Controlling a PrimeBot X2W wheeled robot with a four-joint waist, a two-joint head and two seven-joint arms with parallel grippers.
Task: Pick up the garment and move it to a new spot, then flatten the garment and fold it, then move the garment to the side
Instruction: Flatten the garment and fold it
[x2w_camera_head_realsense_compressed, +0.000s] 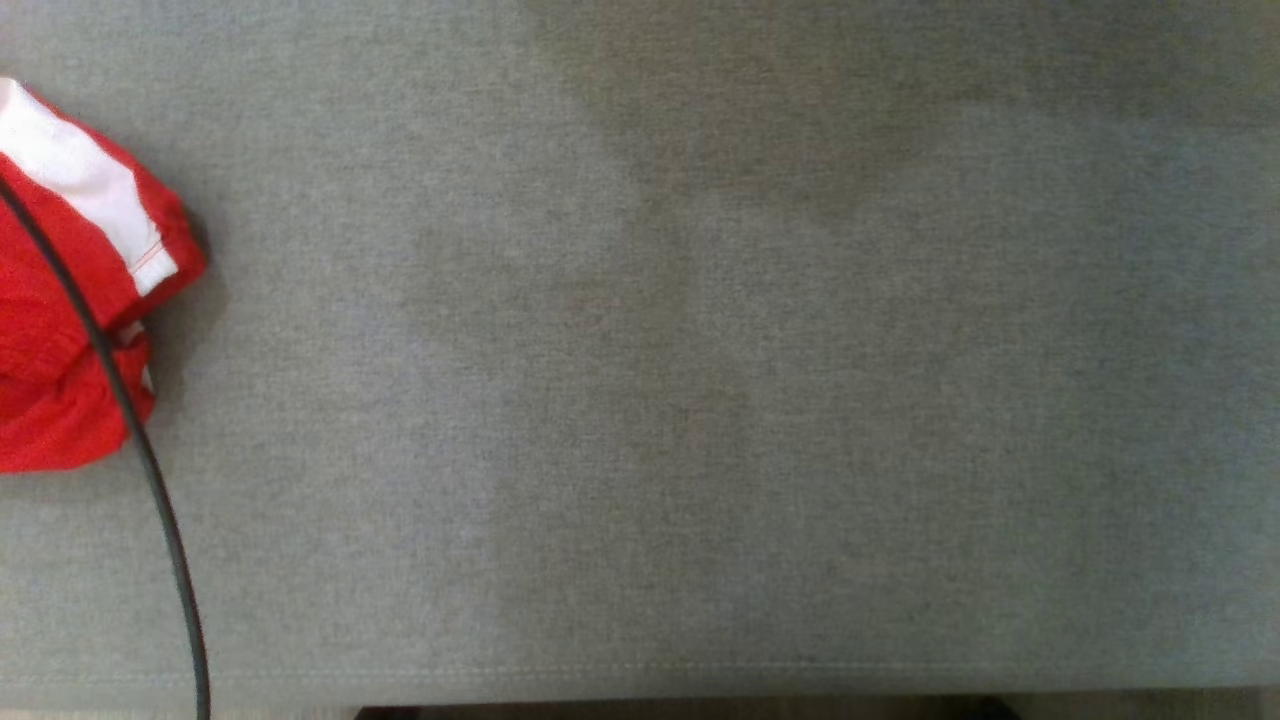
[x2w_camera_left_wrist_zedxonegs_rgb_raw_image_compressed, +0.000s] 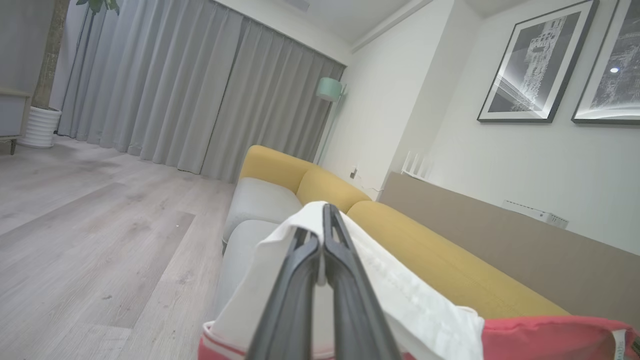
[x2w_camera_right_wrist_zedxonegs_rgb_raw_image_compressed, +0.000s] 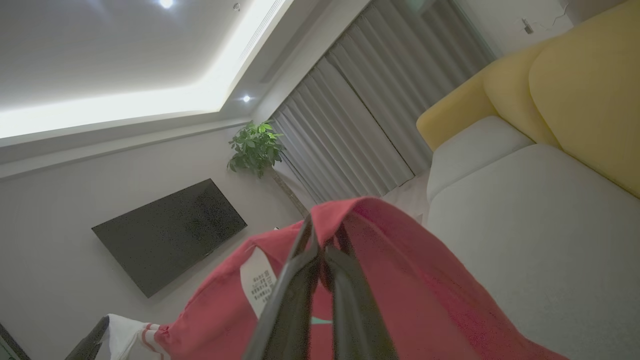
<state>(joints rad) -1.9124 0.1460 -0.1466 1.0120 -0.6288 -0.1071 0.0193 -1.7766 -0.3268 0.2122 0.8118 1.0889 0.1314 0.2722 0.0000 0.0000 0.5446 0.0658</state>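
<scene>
The broad grey fabric sofa seat (x2w_camera_head_realsense_compressed: 700, 400) is the work surface. The crumpled red and white garment (x2w_camera_head_realsense_compressed: 60, 330) hangs at its left edge, seemingly lifted. The left gripper (x2w_camera_left_wrist_zedxonegs_rgb_raw_image_compressed: 322, 235) pinches its white panel, and the right gripper (x2w_camera_right_wrist_zedxonegs_rgb_raw_image_compressed: 324, 240) pinches red cloth. The pick-up looks done; placing, flattening, folding and moving aside are left.

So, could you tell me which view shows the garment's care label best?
Right wrist view: the label faces the camera, print visible. Left wrist view catches a tab edge-on; head view shows the bunched garment.
</scene>
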